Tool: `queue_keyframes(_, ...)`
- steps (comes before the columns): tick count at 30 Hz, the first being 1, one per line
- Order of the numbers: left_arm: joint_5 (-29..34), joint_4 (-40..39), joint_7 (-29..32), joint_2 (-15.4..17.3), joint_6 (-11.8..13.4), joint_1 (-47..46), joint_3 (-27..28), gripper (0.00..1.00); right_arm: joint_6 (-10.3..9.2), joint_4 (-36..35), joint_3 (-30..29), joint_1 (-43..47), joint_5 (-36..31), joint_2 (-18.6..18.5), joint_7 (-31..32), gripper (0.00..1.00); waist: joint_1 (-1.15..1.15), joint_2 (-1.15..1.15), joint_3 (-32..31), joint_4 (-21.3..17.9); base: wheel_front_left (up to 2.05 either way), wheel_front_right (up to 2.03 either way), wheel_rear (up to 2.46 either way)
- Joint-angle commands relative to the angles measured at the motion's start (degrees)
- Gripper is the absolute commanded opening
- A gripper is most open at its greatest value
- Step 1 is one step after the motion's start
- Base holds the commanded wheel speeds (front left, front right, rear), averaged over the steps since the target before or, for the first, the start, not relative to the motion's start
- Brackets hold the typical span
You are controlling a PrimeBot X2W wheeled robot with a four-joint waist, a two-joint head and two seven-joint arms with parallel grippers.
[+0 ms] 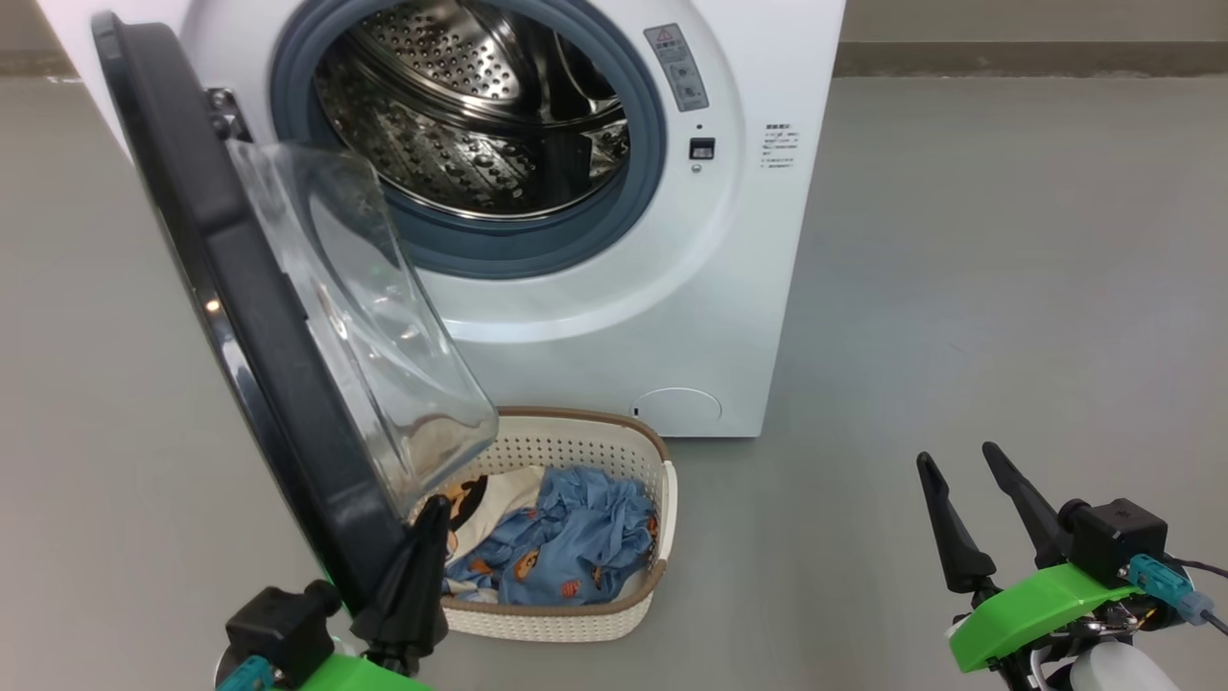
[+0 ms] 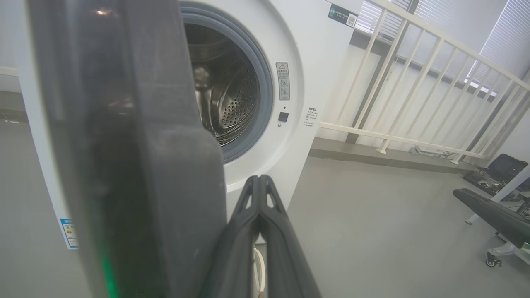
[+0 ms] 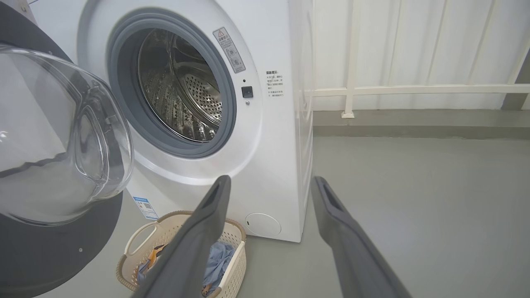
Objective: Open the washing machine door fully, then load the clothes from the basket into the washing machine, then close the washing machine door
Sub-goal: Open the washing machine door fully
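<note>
1. The left pincer (image 1: pixel 434 509) has its two fingers pressed together and holds nothing. It sits right at the bottom edge of the door (image 1: pixel 240 317), on the glass side. I cannot tell if it touches.
2. The door is swung open and rises above this pincer. Its glass bowl (image 1: pixel 384 336) bulges out over the basket's far left corner.
3. The basket (image 1: pixel 662 499) is on the floor (image 1: pixel 1007 288), just right of the left pincer, with the clothes (image 1: pixel 576 537) inside. The door and the pincer hide its left side.
4. The right pincer (image 1: pixel 957 456) is spread wide and holds nothing. Open floor lies ahead of it, and the basket is well off to its left.
5. The washing machine (image 1: pixel 748 192) stands ahead of both pincers with its round hole open. Its top is cut off in the head view.
6. In the left wrist view the door is a dark blur just left of the pincer.
</note>
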Motion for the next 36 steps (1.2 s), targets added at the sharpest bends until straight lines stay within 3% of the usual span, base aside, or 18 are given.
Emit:
queue_keyframes(1,-0.64,-0.71,-0.66,0.28,0.33,-2.38,2.19,0.00,0.43,-1.11,0.91,-0.65,0.92,-0.95,-0.70,1.00,0.00,0.00,-0.06,0.55,0.00,0.00,0.00)
queue_keyframes(16,-1.96,0.81,-1.28,1.36,2.14,-1.76,4.24,0.00,0.43,-0.86,1.58,-0.32,1.15,-0.60,-0.70,1.00,0.00,0.00,-0.87,7.90,0.00,0.00,0.00)
queue_keyframes(36,-3.96,3.77,-1.50,6.21,4.49,-4.06,10.35,0.00,0.43,-0.77,0.99,-0.06,1.13,0.67,-0.70,1.00,0.00,0.00,-0.07,14.70,0.00,0.00,0.00)
